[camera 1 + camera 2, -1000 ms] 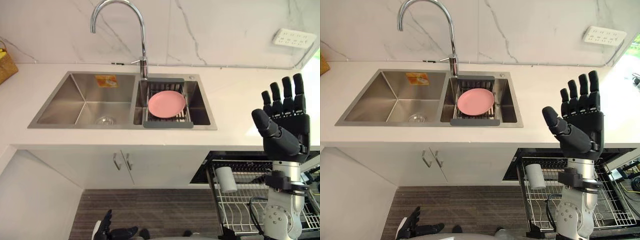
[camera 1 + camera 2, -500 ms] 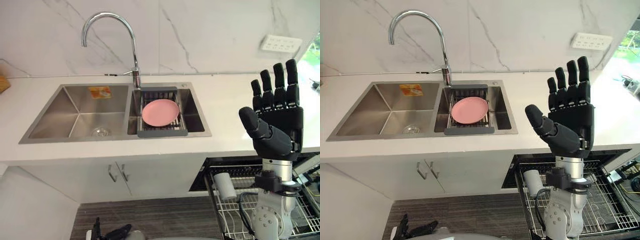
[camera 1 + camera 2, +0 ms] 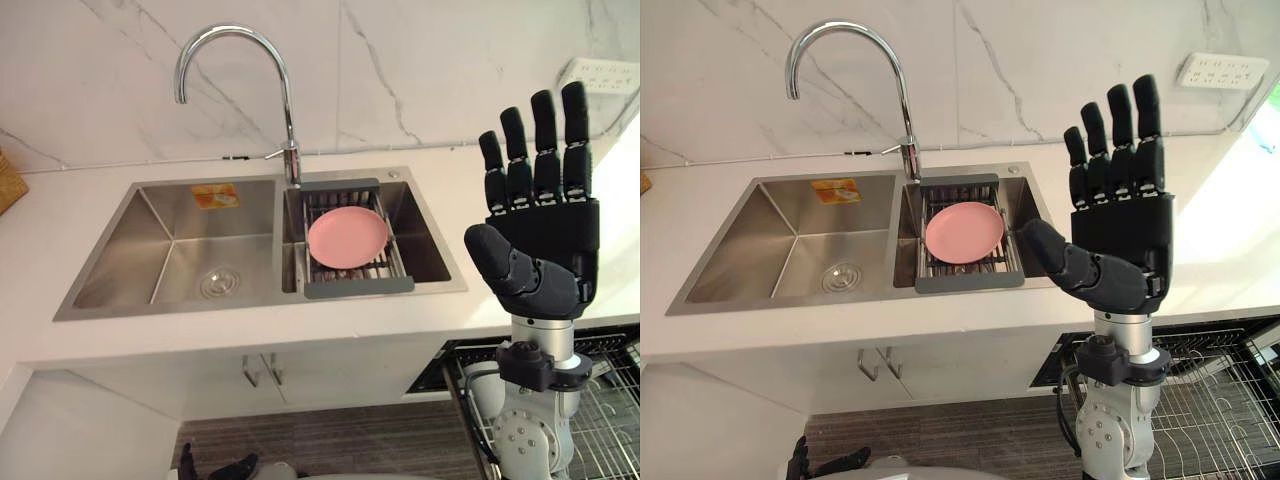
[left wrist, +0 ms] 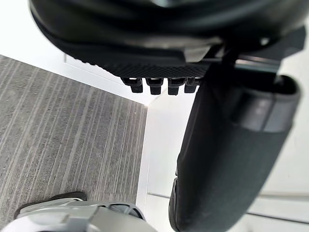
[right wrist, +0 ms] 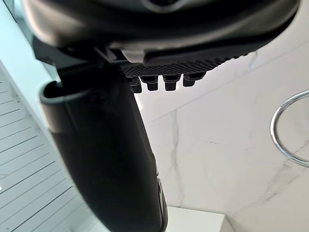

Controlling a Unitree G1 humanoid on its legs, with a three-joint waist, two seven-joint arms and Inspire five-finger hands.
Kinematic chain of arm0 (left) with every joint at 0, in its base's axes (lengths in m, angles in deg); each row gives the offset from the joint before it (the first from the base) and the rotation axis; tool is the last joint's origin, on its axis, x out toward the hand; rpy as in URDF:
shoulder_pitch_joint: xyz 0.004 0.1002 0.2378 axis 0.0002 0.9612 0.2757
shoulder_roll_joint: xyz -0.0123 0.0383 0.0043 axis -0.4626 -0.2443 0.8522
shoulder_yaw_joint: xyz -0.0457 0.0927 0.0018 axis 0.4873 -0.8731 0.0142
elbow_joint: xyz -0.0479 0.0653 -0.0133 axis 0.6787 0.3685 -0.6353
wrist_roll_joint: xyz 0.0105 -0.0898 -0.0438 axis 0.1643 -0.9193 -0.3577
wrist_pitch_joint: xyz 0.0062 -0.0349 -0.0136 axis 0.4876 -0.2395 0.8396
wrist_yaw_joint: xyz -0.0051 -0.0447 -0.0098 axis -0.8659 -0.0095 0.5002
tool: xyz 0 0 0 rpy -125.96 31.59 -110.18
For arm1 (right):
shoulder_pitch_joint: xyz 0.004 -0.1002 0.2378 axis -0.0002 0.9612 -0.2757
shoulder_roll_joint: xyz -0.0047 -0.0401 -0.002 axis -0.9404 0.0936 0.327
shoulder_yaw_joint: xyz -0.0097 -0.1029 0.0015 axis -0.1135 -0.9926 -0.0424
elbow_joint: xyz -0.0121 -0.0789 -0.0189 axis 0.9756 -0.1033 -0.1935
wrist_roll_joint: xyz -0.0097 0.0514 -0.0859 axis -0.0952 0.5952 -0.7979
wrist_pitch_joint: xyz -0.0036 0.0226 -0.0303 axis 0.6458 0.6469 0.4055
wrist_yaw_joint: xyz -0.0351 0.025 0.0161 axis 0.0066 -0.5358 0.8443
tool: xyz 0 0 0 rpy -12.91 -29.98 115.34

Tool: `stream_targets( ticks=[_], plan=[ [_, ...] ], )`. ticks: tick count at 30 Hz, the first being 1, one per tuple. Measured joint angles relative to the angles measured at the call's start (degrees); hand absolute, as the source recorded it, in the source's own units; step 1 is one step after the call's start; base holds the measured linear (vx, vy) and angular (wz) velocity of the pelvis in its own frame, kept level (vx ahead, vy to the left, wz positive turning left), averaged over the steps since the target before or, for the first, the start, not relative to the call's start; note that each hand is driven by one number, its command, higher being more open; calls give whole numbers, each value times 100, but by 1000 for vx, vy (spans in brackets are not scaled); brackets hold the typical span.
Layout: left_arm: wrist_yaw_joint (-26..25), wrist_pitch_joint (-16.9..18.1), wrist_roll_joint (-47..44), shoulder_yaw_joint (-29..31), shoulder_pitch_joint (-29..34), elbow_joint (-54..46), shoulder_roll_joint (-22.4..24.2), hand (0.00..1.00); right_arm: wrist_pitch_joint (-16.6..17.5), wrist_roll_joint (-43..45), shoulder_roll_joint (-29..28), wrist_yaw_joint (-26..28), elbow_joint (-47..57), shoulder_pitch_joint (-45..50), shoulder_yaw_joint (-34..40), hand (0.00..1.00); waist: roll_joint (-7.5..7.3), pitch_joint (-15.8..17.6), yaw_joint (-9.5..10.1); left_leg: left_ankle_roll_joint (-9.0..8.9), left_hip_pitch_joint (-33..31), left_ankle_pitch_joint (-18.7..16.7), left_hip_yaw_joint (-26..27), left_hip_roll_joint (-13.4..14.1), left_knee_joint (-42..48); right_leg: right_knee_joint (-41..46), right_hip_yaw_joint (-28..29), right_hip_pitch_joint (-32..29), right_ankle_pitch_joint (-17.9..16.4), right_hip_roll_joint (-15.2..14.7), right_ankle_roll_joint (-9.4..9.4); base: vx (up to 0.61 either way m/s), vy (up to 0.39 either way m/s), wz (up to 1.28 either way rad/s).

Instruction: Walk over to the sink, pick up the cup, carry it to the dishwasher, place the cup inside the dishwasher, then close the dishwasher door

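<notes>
One pink plate (image 3: 347, 238) lies on the sink rack (image 3: 358, 288); the right hand (image 3: 545, 250), fingers straight, holds nothing.

Set into the desk (image 3: 470, 195), a sink (image 3: 180, 250) of two basins, with a faucet (image 3: 288, 120) behind the divider. In the right basin, a rack (image 3: 357, 287) bearing a plate (image 3: 347, 238). Below the desk's right end, a dishwasher rack (image 3: 1220, 400), jutting past the front edge, beneath the right hand (image 3: 540, 250).

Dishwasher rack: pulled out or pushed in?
Pulled out: the wire rack juts past the counter edge, beside the raised, open right hand.
</notes>
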Motion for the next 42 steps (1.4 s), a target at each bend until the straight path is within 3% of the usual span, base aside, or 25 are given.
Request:
stream_targets(
  ticks=[1,2,3,4,6,7,8,9,10,11,13,23,24,25,31,38,42],
  plan=[
    [21,-4,0,-39,-2,3,-78,100,-29,1,-11,50,-110,-51,-43,100,-76,41,-41,10,120,1,-15,-44,-65,692,23,-292,-7,-108,13,136,100,8],
    [41,-29,2,-150,-15,64,-243,100,-75,3,-9,163,-369,-144,-125,100,-177,80,-144,48,350,25,-37,-136,-191,1546,-59,-647,-70,-274,-93,185,54,23],
    [40,-76,4,-245,-55,163,-339,100,-120,1,3,258,-586,-219,-201,100,-236,23,-173,106,533,67,-37,-146,-271,1538,-357,-776,-129,-330,-190,210,44,24],
    [40,-106,9,-278,-72,197,-379,100,-121,4,2,300,-655,-246,-252,100,-260,-4,-174,103,573,70,-41,-131,-261,1282,-564,-800,-119,-318,-224,249,12,15],
    [35,-177,18,-283,-193,213,-498,100,-125,10,15,492,-780,-407,-468,100,-474,-142,-136,15,500,44,-98,-195,-18,-710,-1042,-681,294,37,-609,312,-52,3],
    [32,-216,19,-284,-230,249,-488,100,-124,10,61,536,-810,-434,-477,100,-437,-183,-119,-35,498,15,-143,-168,21,-1086,-1096,-427,311,133,-585,334,-57,-10],
    [29,-254,28,-284,-242,245,-424,100,-122,13,156,589,-911,-478,-477,100,-294,-194,-98,-82,390,-10,-308,0,324,-1866,-1169,-37,689,387,-677,272,-25,-13],
    [45,-241,126,-265,-248,198,-491,100,-99,61,129,583,-1038,-524,-475,100,-447,-130,-42,-202,235,-145,-629,-35,358,-2458,-1158,289,913,400,-574,204,-11,-13],
    [37,-246,140,-278,-279,200,-494,100,-88,70,152,569,-1072,-572,-432,100,-371,-157,-49,-275,296,-2,-837,-79,-184,-2680,-1173,413,1003,452,-531,117,8,-13],
    [29,-278,195,-302,-314,200,-419,100,-44,87,201,531,-1152,-648,-306,100,-357,-171,-59,-71,516,426,-870,-121,-634,-3126,-1163,675,1180,546,-476,93,24,-4],
    [-81,-371,190,-271,-298,220,-439,100,-42,189,221,486,-1148,-742,-296,100,-399,-186,-53,-86,555,442,-879,-188,-677,-3444,-1168,842,1298,565,-465,107,49,-4],
    [-405,-414,216,-257,-265,238,-378,100,-50,158,219,27,-1136,-1005,-295,100,-386,-165,32,-84,629,440,-867,-210,-727,-3445,-1086,843,1303,552,-468,34,13,-3],
    [-435,-377,216,-217,-275,236,-347,100,-49,101,209,-72,-1098,-984,-274,100,-365,-151,30,-83,648,439,-868,-203,-816,-3445,-1090,826,1302,567,-468,-34,-13,0],
    [-451,-175,225,-156,-270,263,-212,100,-41,-51,64,-398,-880,-520,171,100,-178,-184,-30,-99,584,486,-728,-110,-946,-3471,-951,641,1310,661,-472,0,0,0],
    [-415,-178,213,-154,-272,270,-219,100,-41,-53,64,-397,-880,-508,171,100,-185,-190,-32,-99,567,486,-727,-108,-940,-3470,-950,625,1312,660,-472,0,0,0],
    [374,-411,-405,-38,-531,839,-377,100,-70,-506,276,-379,-956,-435,310,100,-233,-233,-33,-103,419,485,-653,-74,-874,-3473,-918,455,1348,678,-498,-6,-9,-4],
    [802,-813,-923,198,-591,1116,-440,100,-194,-2003,861,-479,-923,-447,532,100,-265,-229,-80,-122,484,475,-592,-32,-858,-3476,-889,495,1360,719,-513,-40,-28,-7]
  ],
)
